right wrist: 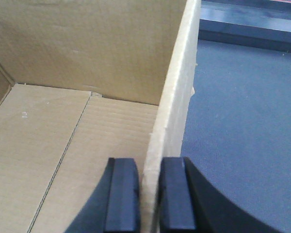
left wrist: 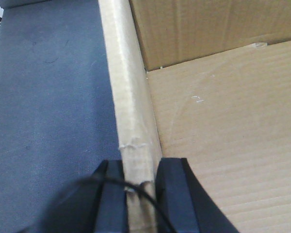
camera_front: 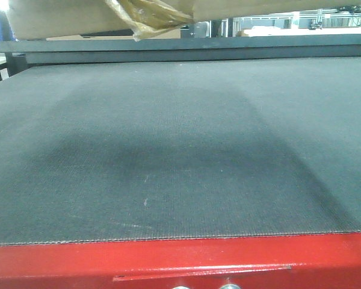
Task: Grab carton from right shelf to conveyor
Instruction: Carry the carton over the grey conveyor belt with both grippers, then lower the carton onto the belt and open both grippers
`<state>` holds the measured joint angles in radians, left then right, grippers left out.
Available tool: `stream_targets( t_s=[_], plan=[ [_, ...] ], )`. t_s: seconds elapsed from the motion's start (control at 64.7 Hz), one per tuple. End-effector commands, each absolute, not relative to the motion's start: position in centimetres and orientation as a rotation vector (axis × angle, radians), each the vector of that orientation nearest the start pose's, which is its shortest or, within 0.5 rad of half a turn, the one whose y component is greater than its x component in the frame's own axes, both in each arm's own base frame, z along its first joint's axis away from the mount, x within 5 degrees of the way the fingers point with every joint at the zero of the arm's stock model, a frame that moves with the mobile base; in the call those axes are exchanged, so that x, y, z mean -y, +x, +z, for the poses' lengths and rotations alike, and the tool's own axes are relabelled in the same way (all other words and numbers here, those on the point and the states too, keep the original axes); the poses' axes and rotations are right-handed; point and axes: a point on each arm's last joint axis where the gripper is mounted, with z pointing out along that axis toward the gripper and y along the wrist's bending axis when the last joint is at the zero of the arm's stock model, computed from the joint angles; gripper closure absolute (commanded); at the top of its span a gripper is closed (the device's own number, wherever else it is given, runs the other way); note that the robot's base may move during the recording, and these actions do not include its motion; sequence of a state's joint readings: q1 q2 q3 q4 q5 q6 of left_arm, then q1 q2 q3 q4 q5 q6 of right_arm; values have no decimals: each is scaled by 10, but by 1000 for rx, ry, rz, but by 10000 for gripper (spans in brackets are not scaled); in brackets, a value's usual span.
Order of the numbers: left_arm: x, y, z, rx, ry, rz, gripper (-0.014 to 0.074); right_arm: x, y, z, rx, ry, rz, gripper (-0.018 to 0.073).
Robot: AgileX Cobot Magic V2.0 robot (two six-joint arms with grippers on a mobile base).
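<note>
The large brown corrugated cardboard carton (camera_front: 60,18) is held high above the wide dark grey textured conveyor belt (camera_front: 180,150), whose red metal frame (camera_front: 180,259) is set nearest. Its left wall is clamped by the black left gripper (left wrist: 140,194) and its right wall by the black right gripper (right wrist: 149,194), with belt seen outside each wall

Item: right hand (right wrist: 149,194), lower centre; two black fingers (right wrist: 122,194) clamped either side of a cardboard wall, one inside, one outside.
Item: carton (right wrist: 87,63), plain brown corrugated, open-topped; interior fills the left half, floor flaps meeting at a seam, far wall upright.
Item: conveyor (right wrist: 242,111), dark grey textured belt, right of the gripped wall; darker rail (right wrist: 247,34) across the top, red strip above it.
</note>
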<state>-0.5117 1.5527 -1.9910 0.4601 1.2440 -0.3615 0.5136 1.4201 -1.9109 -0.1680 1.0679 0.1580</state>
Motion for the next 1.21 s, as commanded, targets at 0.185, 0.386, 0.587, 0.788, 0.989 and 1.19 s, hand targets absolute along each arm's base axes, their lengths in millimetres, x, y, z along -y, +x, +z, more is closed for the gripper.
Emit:
stream_targets(
  t_s=[0.185, 0.386, 0.587, 0.788, 0.989, 1.19],
  plan=[
    [115, 281, 504, -2146, 121, 64, 613, -131, 241, 532, -1919, -371, 332, 624],
    [101, 300, 491, -2221, 47, 25, 613, -148, 271, 502, -2054, -396, 309, 624],
    [101, 339, 453, -2340, 46, 51, 613, -164, 319, 453, -2210, -401, 248, 624],
    [104, 365, 415, -2428, 57, 112, 613, -171, 355, 410, -2326, -395, 201, 624],
    [107, 380, 397, -2442, 73, 142, 608, -177, 370, 386, -2384, -402, 181, 536],
    [108, 381, 396, -2431, 84, 139, 327, -177, 370, 385, -2388, -403, 180, -16]
  ],
)
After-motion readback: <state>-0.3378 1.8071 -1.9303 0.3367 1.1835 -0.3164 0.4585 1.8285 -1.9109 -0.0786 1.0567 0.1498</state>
